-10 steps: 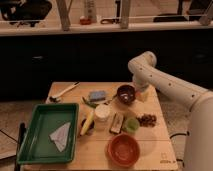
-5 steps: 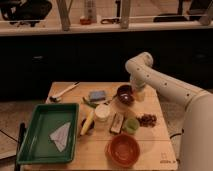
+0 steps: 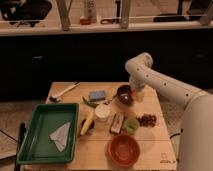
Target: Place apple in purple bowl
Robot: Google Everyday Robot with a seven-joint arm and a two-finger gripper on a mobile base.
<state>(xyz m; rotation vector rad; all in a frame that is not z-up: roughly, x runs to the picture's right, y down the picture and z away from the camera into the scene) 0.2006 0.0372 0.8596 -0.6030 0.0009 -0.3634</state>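
The purple bowl [image 3: 124, 94] is a small dark maroon bowl at the back middle of the wooden table [image 3: 150, 145]. My gripper [image 3: 137, 93] hangs down from the white arm [image 3: 155, 80], right beside the bowl's right rim. A pale yellowish shape shows at the gripper's tip; I cannot tell whether it is the apple. No apple shows clearly anywhere else on the table.
A green tray [image 3: 35, 145] with white paper [image 3: 61, 135] lies front left. An orange bowl [image 3: 123, 149] stands at the front. A light-green round object [image 3: 131, 124], grapes [image 3: 146, 119], a banana [image 3: 88, 123], a white cup [image 3: 102, 112] and a blue sponge [image 3: 97, 95] lie mid-table.
The arm has moved only slightly left, the gripper staying beside the purple bowl's right rim.
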